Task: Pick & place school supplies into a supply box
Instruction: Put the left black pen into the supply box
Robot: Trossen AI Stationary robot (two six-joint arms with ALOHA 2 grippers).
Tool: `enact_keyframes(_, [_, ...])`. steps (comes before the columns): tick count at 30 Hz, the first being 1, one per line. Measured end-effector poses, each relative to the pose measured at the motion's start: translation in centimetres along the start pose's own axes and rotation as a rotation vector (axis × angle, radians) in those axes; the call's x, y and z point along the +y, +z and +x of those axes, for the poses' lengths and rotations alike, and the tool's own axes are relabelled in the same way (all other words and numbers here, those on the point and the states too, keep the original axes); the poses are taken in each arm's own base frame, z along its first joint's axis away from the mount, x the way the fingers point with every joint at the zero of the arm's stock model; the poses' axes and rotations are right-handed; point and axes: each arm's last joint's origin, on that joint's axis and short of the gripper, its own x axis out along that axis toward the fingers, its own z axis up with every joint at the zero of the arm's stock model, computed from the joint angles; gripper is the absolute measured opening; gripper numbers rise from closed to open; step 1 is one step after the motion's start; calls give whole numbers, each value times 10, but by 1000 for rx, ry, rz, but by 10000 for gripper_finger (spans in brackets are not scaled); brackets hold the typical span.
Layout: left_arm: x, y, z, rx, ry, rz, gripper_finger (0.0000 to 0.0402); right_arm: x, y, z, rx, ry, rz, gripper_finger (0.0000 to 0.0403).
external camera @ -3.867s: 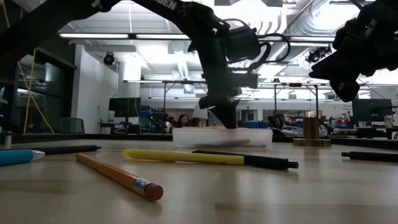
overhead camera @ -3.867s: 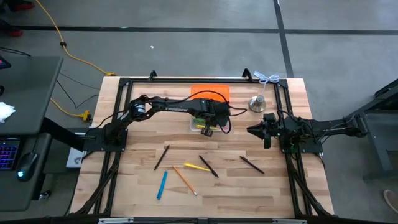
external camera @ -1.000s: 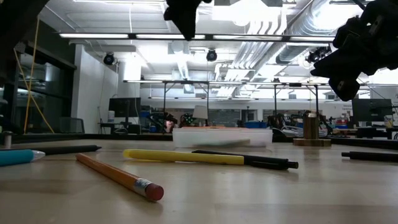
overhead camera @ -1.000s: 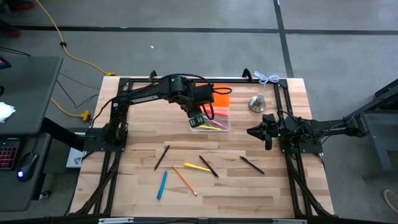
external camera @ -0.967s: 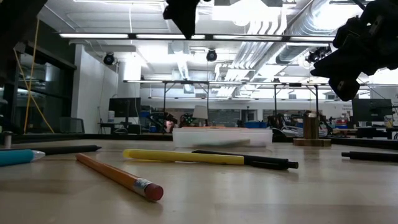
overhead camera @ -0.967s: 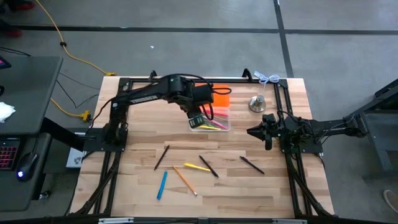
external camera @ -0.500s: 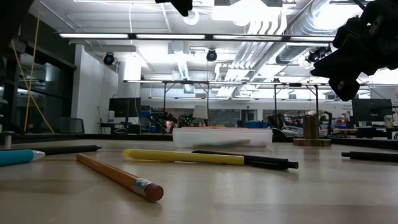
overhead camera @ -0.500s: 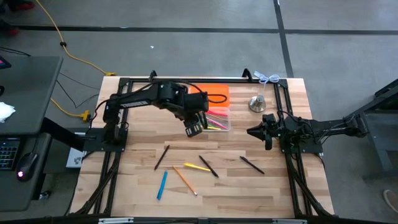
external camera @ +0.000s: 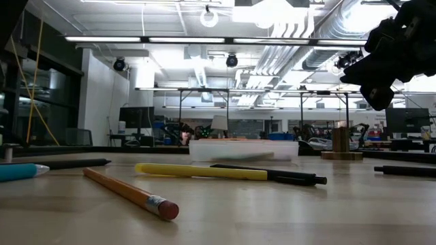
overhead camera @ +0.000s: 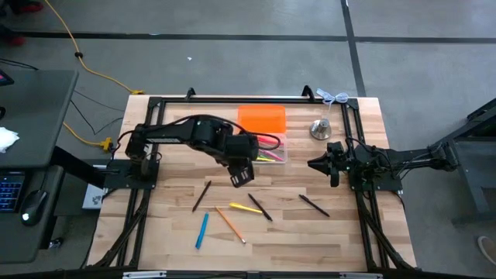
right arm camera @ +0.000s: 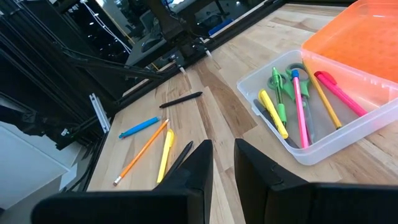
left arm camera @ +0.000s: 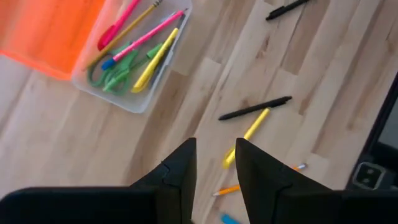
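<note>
The clear supply box [overhead camera: 269, 152] stands at the table's far middle, holding pink, yellow and green pens and green-handled scissors [left arm camera: 115, 71]. Its orange lid [overhead camera: 261, 118] lies just beyond it. Loose on the near half lie black pens [overhead camera: 201, 195] [overhead camera: 260, 207] [overhead camera: 314, 204], a yellow pen [overhead camera: 245, 208], an orange pencil [overhead camera: 230, 224] and a blue pen [overhead camera: 201, 230]. My left gripper [overhead camera: 242, 173] hangs open and empty, pointing steeply down over bare wood between the box and the loose pens. My right gripper [overhead camera: 311, 163] waits at the right, level, a narrow gap between its fingers, empty.
A silver bell-shaped object [overhead camera: 321, 128] stands to the right of the lid. A black frame [overhead camera: 232, 101] borders the table's far and side edges. Bare wood lies between the box and the loose pens.
My left gripper has gone from above the supply box toward the table's near edge, rising out of the top of the low view and turning a lot. Its fingers have opened from nearly shut and are empty. The box and the loose pens have not moved.
</note>
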Motion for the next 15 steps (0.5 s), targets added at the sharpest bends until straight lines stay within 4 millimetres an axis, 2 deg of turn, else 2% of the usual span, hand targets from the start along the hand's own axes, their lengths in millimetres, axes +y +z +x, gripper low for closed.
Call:
enact_keyframes(11, [-12,-8,-2,-20,13,-325,140,0,0,0,2,3,0,43])
enact_keyframes(15, [-18,-14,6,-1,40,-398,140,0,0,0,2,3,0,43])
